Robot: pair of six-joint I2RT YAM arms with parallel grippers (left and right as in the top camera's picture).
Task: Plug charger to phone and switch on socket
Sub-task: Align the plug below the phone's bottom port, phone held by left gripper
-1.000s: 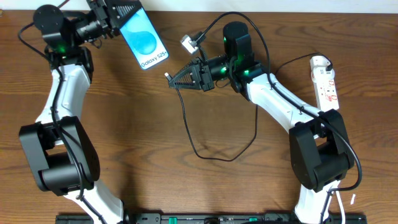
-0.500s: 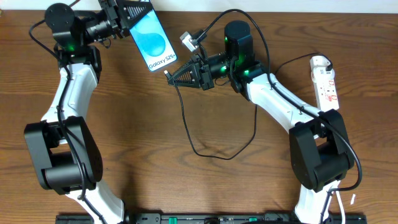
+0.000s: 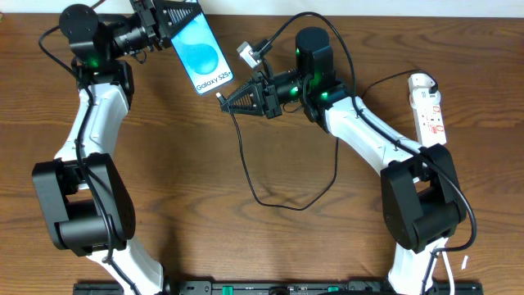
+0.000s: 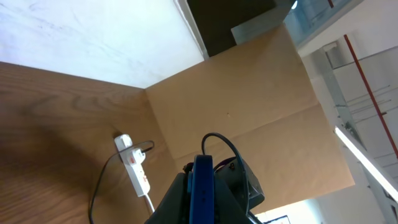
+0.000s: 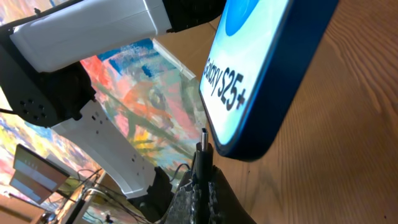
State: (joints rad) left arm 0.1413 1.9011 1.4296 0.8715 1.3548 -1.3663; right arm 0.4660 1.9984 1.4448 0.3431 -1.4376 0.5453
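Overhead, we clamp the slick, rigid phone by its top end in the left gripper near the table's far edge, and we pinch the limp charger just behind its stiff plug in the right gripper; the left wrist shows the phone edge-on in that grip; the right wrist shows the plug tip just short of the phone's bottom edge.

I'm running this from afar in what looks like a robotics lab, not a home. A left arm and a right arm rise from a black rail along the near edge of a wood-grain desk. Beyond the right edge stand plain brown boards, a white wall and a ceiling strip light. The right wrist camera catches what seems to be a monitor.
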